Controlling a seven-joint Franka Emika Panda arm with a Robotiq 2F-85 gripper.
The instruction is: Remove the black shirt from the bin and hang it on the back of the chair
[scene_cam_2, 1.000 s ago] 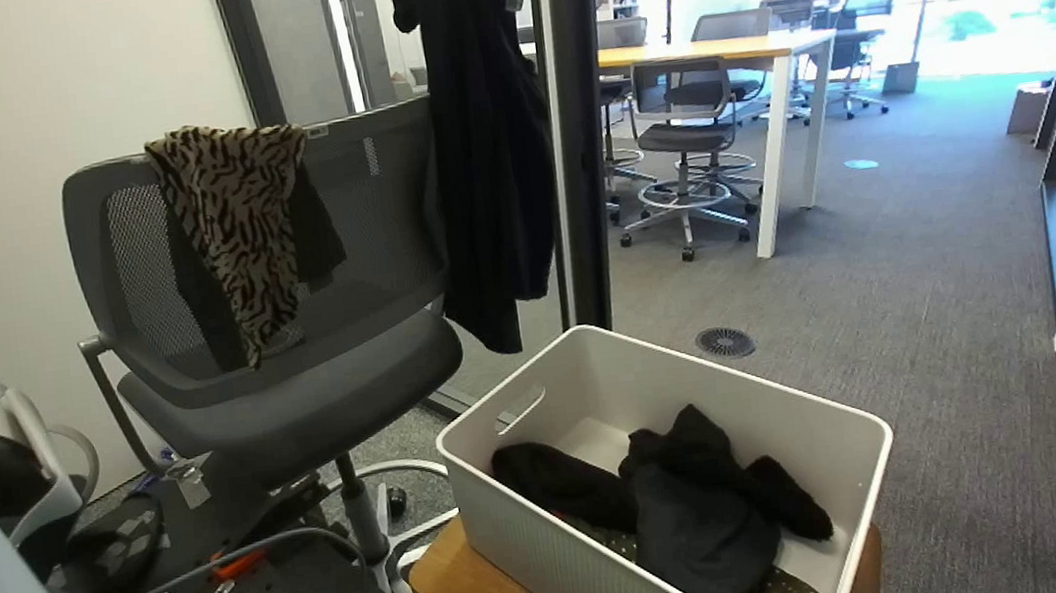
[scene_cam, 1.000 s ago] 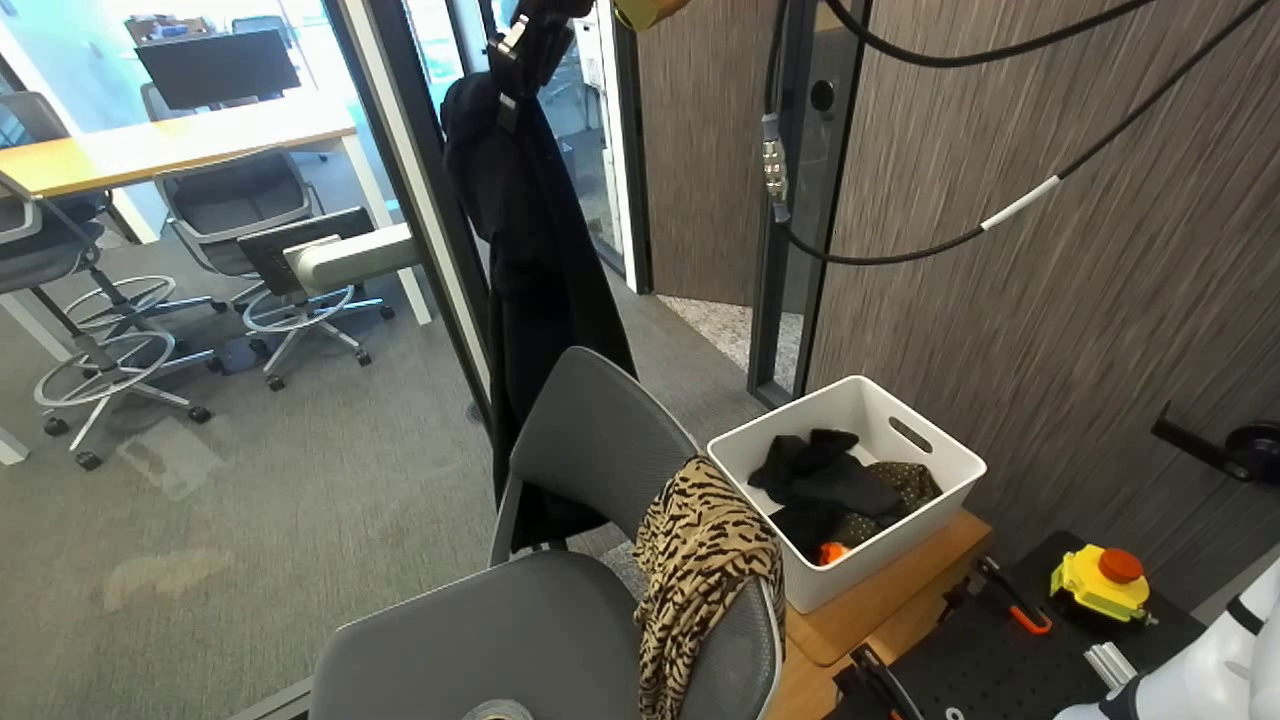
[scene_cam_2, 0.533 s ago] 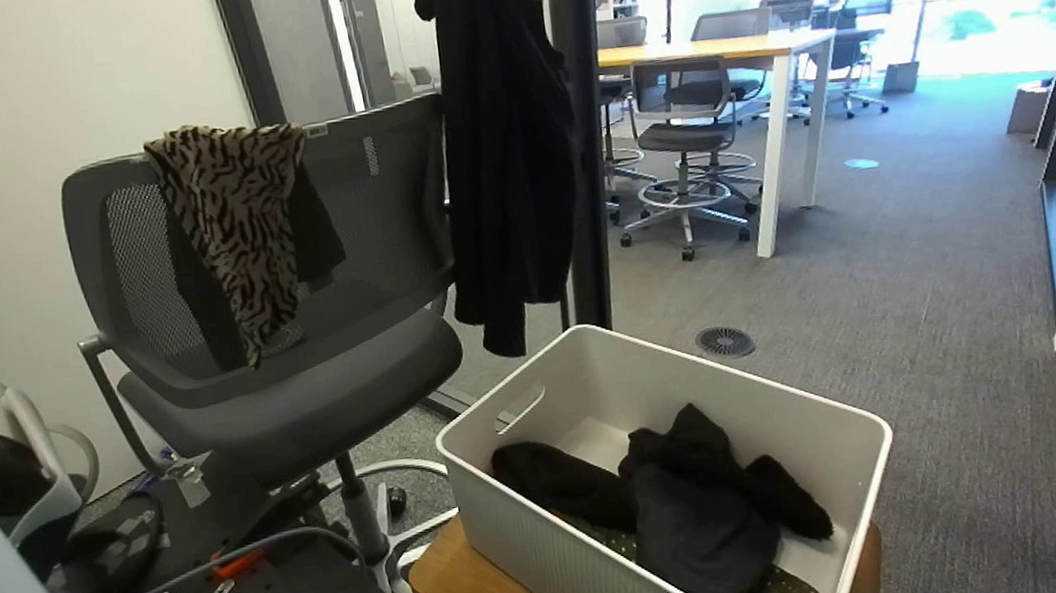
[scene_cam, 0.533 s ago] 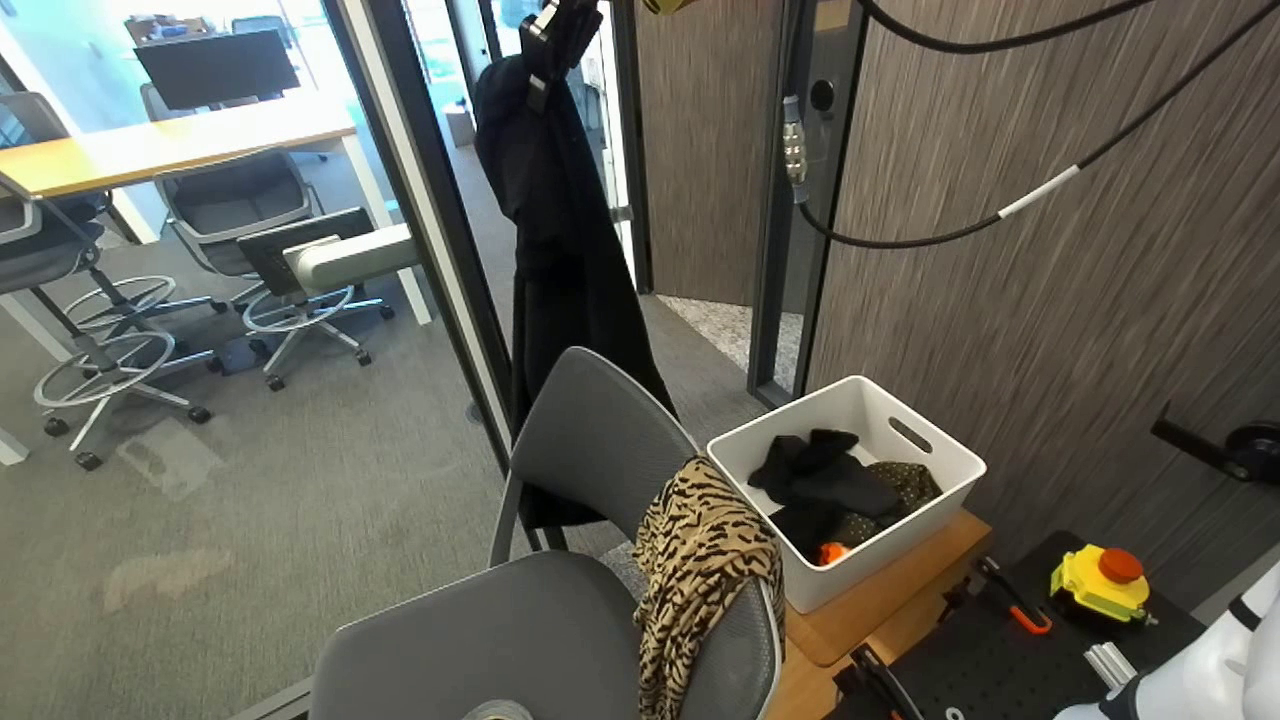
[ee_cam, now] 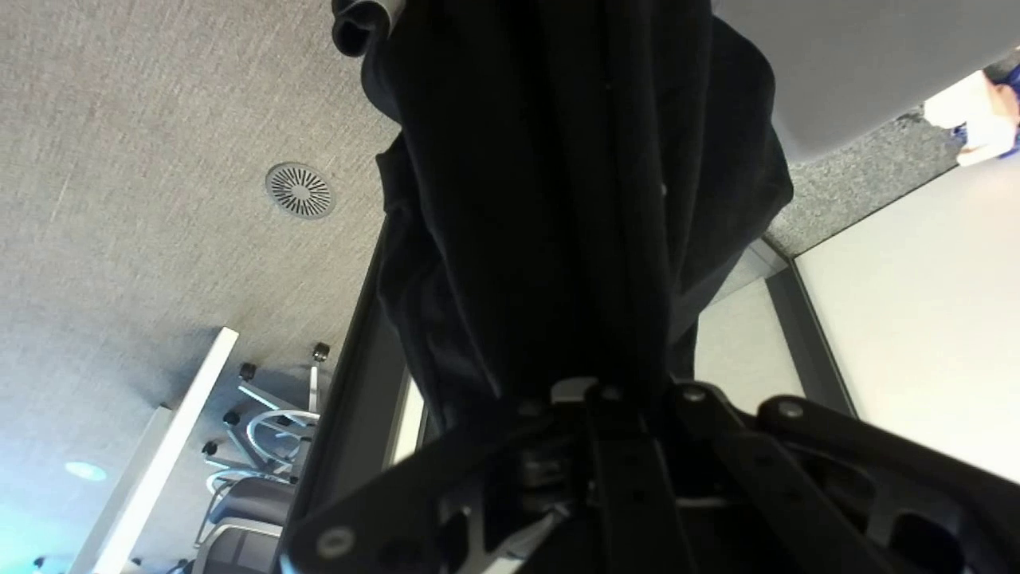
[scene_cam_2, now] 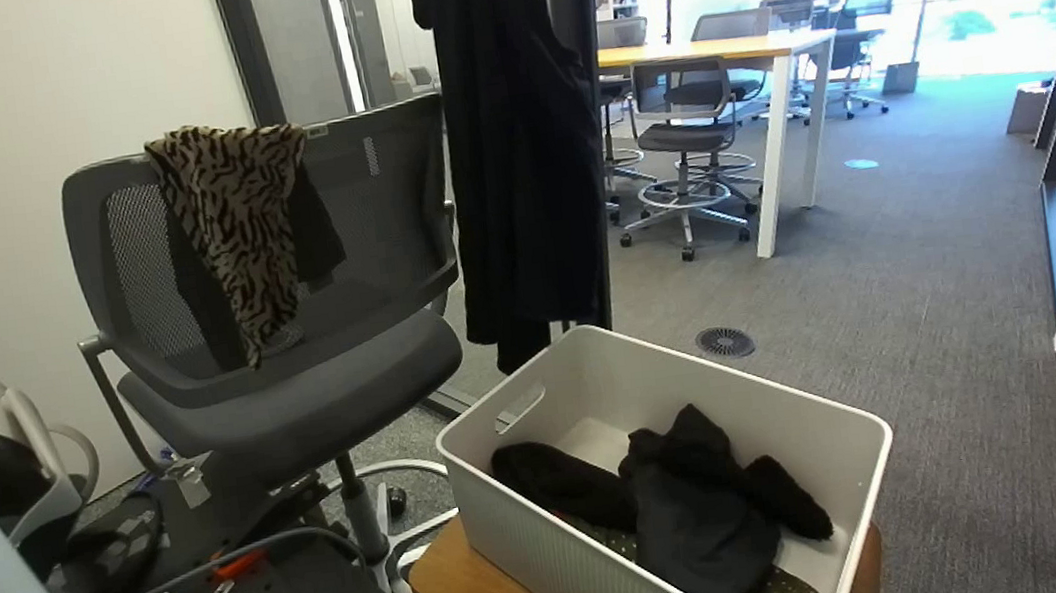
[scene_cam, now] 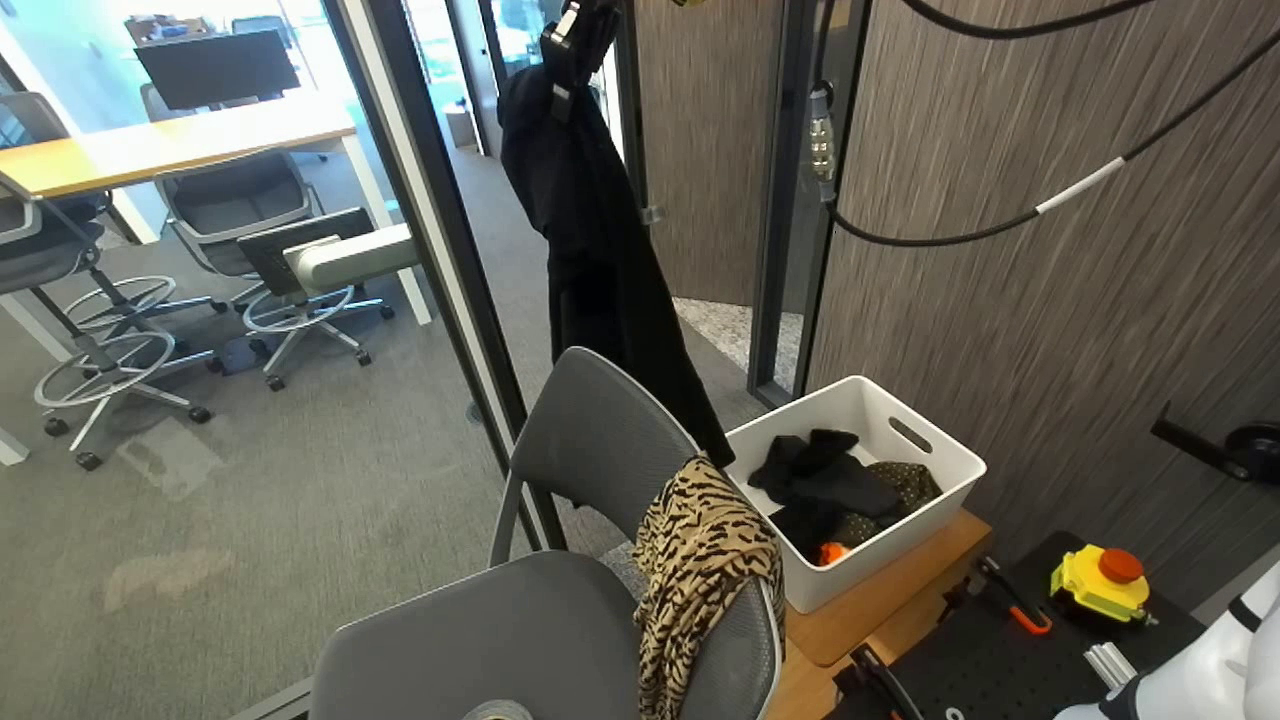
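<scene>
In an exterior view, holds black shirt (scene_cam: 597, 230) pinched near its upper end in gripper (scene_cam: 563, 98), hanging partly behind chair back (scene_cam: 600, 430) at its twelve o'clock, and at half past ten from bin (scene_cam: 880, 550).

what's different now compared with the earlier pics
The black shirt has moved right in both exterior views, carried by the gripper, and its hem has swung toward the bin. Nothing was newly grabbed or let go. The striped cloth stays over the chair, and the clothes in the bin lie as before.
</scene>
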